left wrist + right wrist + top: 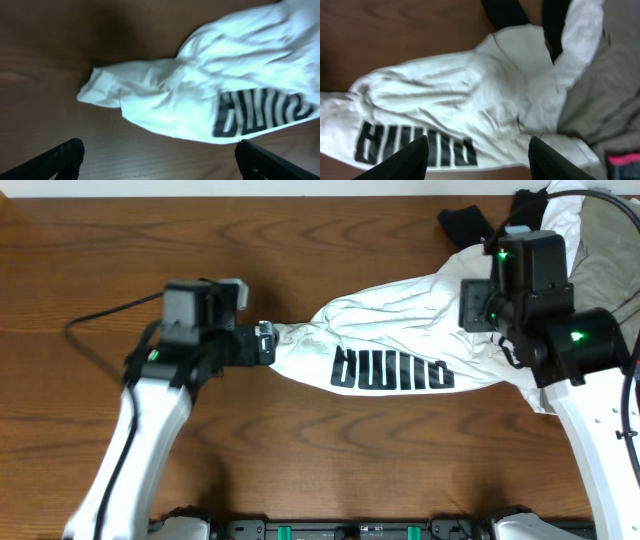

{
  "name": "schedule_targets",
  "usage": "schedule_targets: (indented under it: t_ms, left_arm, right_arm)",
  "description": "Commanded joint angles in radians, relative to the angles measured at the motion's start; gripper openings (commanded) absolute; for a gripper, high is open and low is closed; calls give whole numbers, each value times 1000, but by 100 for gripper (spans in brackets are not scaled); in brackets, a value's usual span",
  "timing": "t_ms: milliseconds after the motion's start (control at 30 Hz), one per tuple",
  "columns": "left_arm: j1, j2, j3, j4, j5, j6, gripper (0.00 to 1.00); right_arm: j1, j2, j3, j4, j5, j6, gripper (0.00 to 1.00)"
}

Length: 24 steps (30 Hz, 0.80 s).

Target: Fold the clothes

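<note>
The white shirt (400,345) lies bunched across the table (120,240), from the middle to the pile of other clothes (605,250) at the far right. The left gripper (264,342) gapes wide at its left end, and the right gripper (480,159) stands open over its right part. Both are empty. This looks like the spreading step: next, pinch two edges and pull the shirt flat.
</note>
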State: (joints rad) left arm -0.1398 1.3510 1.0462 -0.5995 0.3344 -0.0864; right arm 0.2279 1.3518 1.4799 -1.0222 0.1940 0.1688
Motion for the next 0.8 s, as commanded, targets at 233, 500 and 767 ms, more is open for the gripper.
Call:
schedule_targets:
  t_ms: [233,500,767]
  left_arm:
    - [-8,361,2,162,-63,10,97]
    - [-29,460,2,215,-67,6,79]
    - [-75,463,3,220,-119,6,6]
  right_arm:
    - [-29,-5,6,-70,15,22,63]
    - [-29,-5,6,-73,15,22,62]
    - [-29,-5,6,-74,11,22,60]
